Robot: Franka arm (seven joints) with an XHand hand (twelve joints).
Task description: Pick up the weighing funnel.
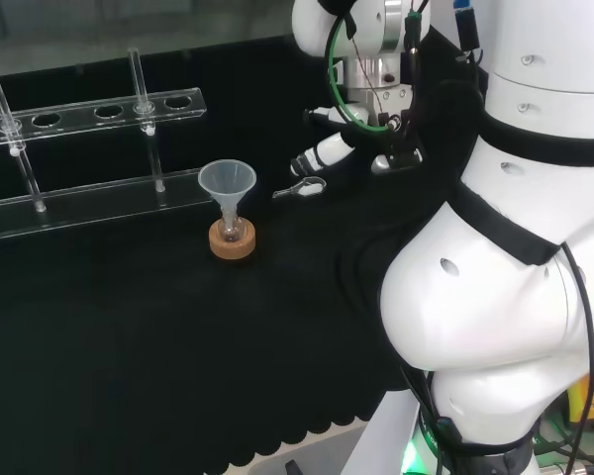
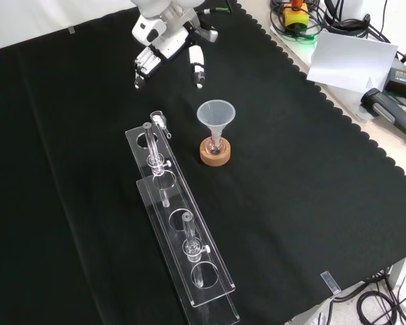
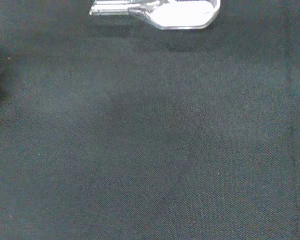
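The weighing funnel is a small clear scoop with a short stem, lying flat on the black cloth to the right of the big funnel in the head view. The wrist view shows it lying on the cloth with nothing holding it. My hand hangs just beyond and above it, its fingers fairly straight and spread, holding nothing. In the front view the hand comes in at the top with its fingertips pointing down at the cloth.
The big funnel stands in a small flask on a cork ring; in the front view the funnel is below the hand. A clear tube rack lies to the left in the head view and shows again in the front view.
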